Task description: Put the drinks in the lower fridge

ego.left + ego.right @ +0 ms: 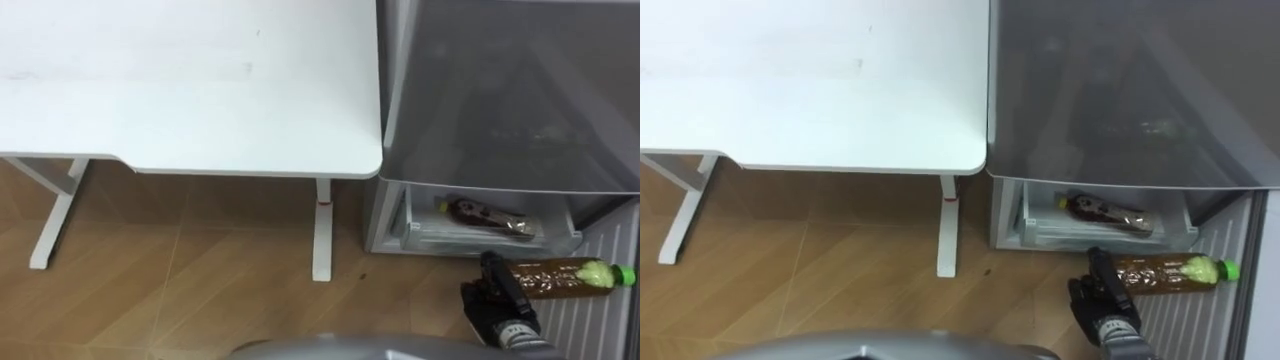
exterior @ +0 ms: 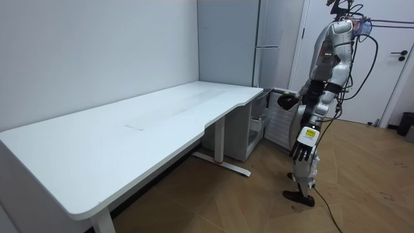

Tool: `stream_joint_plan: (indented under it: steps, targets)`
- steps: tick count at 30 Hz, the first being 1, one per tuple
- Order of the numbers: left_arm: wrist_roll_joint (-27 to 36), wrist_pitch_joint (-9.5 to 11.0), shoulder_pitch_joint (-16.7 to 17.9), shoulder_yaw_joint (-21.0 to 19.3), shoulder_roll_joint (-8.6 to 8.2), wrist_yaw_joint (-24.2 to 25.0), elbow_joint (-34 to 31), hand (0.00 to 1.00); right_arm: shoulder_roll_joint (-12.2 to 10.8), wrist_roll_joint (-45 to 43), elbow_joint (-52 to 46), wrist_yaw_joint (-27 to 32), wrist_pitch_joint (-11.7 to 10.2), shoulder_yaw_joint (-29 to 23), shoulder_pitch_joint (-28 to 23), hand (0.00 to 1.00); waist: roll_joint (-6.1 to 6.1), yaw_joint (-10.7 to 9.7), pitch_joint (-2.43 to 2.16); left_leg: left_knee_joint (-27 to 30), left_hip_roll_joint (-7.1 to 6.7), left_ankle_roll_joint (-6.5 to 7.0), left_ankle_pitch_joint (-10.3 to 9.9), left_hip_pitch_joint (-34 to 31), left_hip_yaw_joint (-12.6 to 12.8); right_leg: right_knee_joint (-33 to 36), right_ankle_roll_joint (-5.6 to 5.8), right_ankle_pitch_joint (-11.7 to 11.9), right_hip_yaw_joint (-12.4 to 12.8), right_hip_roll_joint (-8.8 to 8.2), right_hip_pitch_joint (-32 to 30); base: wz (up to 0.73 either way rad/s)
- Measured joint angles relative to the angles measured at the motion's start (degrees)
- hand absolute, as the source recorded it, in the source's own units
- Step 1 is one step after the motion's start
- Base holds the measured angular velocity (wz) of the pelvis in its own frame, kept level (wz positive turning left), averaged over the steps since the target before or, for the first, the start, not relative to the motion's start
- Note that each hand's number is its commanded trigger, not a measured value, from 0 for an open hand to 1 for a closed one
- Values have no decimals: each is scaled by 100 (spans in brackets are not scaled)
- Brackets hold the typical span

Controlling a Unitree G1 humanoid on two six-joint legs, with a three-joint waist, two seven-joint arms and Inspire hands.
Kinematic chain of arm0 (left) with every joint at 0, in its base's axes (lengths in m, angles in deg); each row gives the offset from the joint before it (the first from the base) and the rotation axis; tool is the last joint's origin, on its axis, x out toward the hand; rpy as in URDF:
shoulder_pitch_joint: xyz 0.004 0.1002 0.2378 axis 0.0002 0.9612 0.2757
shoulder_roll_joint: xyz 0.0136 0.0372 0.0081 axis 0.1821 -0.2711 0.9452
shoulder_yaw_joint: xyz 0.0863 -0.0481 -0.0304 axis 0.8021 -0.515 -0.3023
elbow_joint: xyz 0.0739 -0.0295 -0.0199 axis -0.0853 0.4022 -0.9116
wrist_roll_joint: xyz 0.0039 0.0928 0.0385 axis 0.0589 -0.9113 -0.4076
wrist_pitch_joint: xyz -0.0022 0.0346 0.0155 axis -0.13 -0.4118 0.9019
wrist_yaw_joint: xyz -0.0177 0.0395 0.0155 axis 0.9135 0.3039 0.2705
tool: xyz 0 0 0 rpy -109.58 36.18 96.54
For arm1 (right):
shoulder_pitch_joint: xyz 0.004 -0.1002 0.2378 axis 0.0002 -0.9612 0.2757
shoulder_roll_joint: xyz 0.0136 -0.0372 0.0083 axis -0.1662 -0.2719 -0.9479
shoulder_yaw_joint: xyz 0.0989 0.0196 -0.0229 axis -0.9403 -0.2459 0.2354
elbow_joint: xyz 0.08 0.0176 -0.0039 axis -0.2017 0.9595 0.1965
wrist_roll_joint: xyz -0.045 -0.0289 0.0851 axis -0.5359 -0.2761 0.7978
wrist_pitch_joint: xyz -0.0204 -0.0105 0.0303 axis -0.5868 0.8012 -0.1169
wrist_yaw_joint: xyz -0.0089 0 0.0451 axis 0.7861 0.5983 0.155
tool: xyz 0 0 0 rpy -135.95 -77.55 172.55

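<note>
One bottle (image 1: 487, 217) lies in the open lower drawer (image 1: 420, 236) of the fridge (image 1: 500, 90). The second bottle (image 1: 562, 278), green-capped, is held level just before that drawer, the right hand (image 1: 497, 291) curled round its base. The left hand (image 2: 304, 146) hangs at the robot's side, fingers relaxed.

A clear plastic bottle of amber-brown tea with a green cap (image 1: 565, 278) lies level, cap pointing right. Its base end is gripped in the right hand (image 1: 497, 297), just in front of the grey fridge's open lower drawer (image 1: 420, 236). Inside that drawer a second, dark-labelled bottle (image 1: 487, 218) lies on its side.
</note>
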Motion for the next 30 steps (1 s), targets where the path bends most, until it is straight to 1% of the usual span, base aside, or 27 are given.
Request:
stream_joint_plan:
  steps: [4, 9, 11, 12, 13, 14, 16, 17, 18, 19, 20, 22, 24, 26, 27, 30]
  targets:
    - [2, -62, 6, 1, 2, 0, -121, 0, 1, -4, 0, 0, 6, 0, 38, 100, 4, 2, 9, -9, -5, 0, 0, -14, 0, -4, 5, -4, -15, -3, -13, 0]
    - [4, -77, 7, 38, 19, -2, -252, 0, 11, 3, -5, 6, 12, 23, 154, 100, 28, -4, 12, 17, -7, 0, 1, -181, -33, 20, 1, -1, -66, 1, -118, 3]
    - [18, -87, -45, 136, 102, 18, -239, 0, 40, 10, 59, 18, 13, 34, 266, 100, 30, -8, 16, 80, -8, 0, 1, -288, -46, 33, -1, 0, -132, -11, -183, 12]
    - [15, -89, -95, 168, 163, 71, -208, 0, 68, 6, 204, 18, 13, 32, 461, 100, 31, -5, 20, 122, -3, 0, 1, -390, -46, 64, -8, 5, -154, -14, -280, 8]
    - [15, -91, -229, 199, 207, 82, -178, 0, 96, 5, 282, 23, 13, 34, 657, 100, 41, 10, 34, 176, 4, -1, 2, -499, -45, 120, -15, 9, -155, -14, -407, 5]
    - [18, -91, -276, 202, 216, 87, -159, 0, 108, -1, 285, 24, 13, 35, 737, 100, 49, 13, 38, 198, 8, -1, 2, -552, -43, 128, -25, 17, -153, -12, -460, 0]
    - [24, -91, -499, 218, 221, 87, -23, 0, 145, 1, 400, 26, 10, 36, 1205, 100, 82, 25, 84, 257, 7, 2, 30, -818, -46, 239, -37, 28, -159, -25, -720, 0]
    - [25, -97, -604, 253, 225, 88, 72, 0, 157, -3, 487, 27, 8, 46, 1350, 100, 93, 26, 90, 309, 10, 2, 30, -904, -48, 244, -42, 42, -173, -24, -780, 9]
    - [33, -102, -816, 287, 226, 96, 196, 0, 177, -1, 653, 26, 9, 87, 1620, 100, 114, 36, 84, 399, 18, 3, 32, -1095, -53, 257, -50, 69, -212, -21, -918, 14]
    - [41, -99, -1024, 297, 226, 105, 308, 0, 178, 3, 842, 26, 16, 117, 1857, 100, 109, 76, 87, 404, 17, 4, 67, -1191, -62, 291, -59, 83, -241, -29, -1037, 13]
    - [47, -98, -1116, 318, 226, 111, 347, 0, 181, 4, 925, 26, 21, 134, 1949, 100, 90, 108, 94, 403, 16, 6, 85, -1253, -62, 314, -63, 87, -245, -35, -1106, 8]
    - [138, -94, -1365, 465, 223, 198, 395, 0, 196, 50, 1104, 31, 106, 130, 2136, 100, 63, 240, 102, 407, 14, 10, 143, -1502, -77, 312, -77, 144, -284, -43, -1341, 6]
    - [133, -95, -1498, 518, 225, 252, 401, 0, 222, -28, 1132, 34, 163, 130, 2222, 100, 67, 305, 102, 398, 5, 23, 191, -1665, -79, 324, -78, 169, -314, -67, -1513, 3]
    - [144, -94, -1590, 530, 228, 259, 479, 0, 240, -23, 1153, 41, 169, 133, 2348, 100, 68, 370, 105, 385, 2, 30, 233, -1803, -81, 412, -79, 172, -310, -90, -1707, 0]
    - [155, -95, -1693, 551, 231, 266, 550, 0, 245, -23, 1171, 41, 177, 137, 2457, 100, 62, 427, 108, 381, 3, 29, 253, -1895, -79, 438, -82, 174, -311, -98, -1808, 0]
    - [258, -88, -1868, 609, 231, 332, 639, 0, 264, -11, 1238, 42, 229, 136, 2730, 100, 20, 479, 135, 381, -1, 26, 289, -2049, -77, 479, -94, 182, -339, -105, -1976, 3]
